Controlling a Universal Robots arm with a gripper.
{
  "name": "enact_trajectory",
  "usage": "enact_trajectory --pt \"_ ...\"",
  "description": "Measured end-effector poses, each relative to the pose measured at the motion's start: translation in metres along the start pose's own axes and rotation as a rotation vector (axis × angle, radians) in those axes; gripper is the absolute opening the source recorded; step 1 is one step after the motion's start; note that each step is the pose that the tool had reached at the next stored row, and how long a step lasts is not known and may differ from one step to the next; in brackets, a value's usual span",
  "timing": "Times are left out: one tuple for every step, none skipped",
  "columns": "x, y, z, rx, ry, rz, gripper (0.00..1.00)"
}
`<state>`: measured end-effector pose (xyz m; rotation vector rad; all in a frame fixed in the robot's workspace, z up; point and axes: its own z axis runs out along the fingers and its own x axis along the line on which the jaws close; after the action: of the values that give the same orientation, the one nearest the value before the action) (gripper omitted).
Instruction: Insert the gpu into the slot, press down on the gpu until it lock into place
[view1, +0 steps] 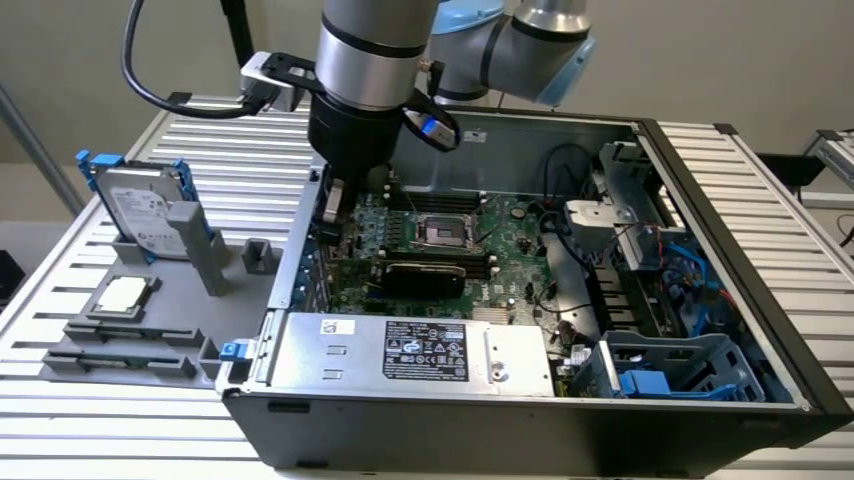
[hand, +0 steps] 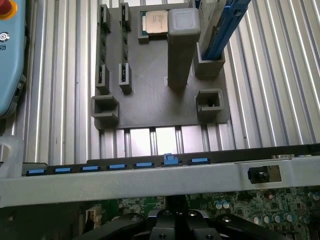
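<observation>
The gripper (view1: 338, 205) is hanging inside the open computer case (view1: 694, 150), over the green motherboard (view1: 514, 262), near the gpu (view1: 420, 276); finger state: closed

An open computer case (view1: 694, 300) lies on the worktop (view1: 801, 200). Inside, the motherboard (view1: 514, 250) lies flat, with the gpu (view1: 420, 275) on it and the power supply (view1: 414, 352) nearer. The hand (view1: 336, 200) hangs over the board's left part. Left of the case sits a fixture tray (view1: 80, 310) carrying a hard drive (view1: 140, 212) far and a processor (view1: 123, 295) nearer.

Ribbed aluminium table (view1: 801, 190) under computer case (view1: 534, 420), grey fixture tray (view1: 134, 320).
</observation>
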<state>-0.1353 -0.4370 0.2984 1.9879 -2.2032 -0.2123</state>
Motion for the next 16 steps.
enact_trajectory --pt "0.000 -0.0008 -0.0017 -0.0002 0.0004 0.000 0.11" --pt "0.000 -0.0018 -0.0040 -0.0007 0.0014 0.000 0.11" --pt "0.000 -0.0030 -0.0058 -0.0007 0.0013 0.000 0.11" --pt "0.000 -0.0044 -0.0073 -0.0007 0.0014 0.000 0.11" --pt "0.000 -0.0056 -0.0081 -0.0005 0.0013 0.000 0.11" --pt "-0.001 -0.0064 -0.0084 0.0016 0.0011 0.000 0.11" --pt "-0.001 -0.0069 -0.0086 0.0085 0.0005 0.000 0.11" --pt "-0.001 -0.0074 -0.0087 0.0171 -0.0004 0.000 0.11" --pt "-0.001 -0.0082 -0.0088 0.0311 -0.0018 0.000 0.11" --pt "-0.001 -0.0088 -0.0090 0.0469 -0.0033 0.000 0.11" --pt "-0.001 -0.0094 -0.0091 0.0632 -0.0050 0.000 0.11" --pt "-0.001 -0.0102 -0.0093 0.0798 -0.0066 0.000 0.11" --pt "-0.001 -0.0110 -0.0095 0.0965 -0.0083 -0.001 0.11" --pt "-0.001 -0.0119 -0.0097 0.1141 -0.0101 -0.001 0.11" --pt "-0.001 -0.0129 -0.0099 0.1308 -0.0117 -0.001 0.11" --pt "-0.001 -0.0140 -0.0101 0.1484 -0.0135 -0.002 0.11"
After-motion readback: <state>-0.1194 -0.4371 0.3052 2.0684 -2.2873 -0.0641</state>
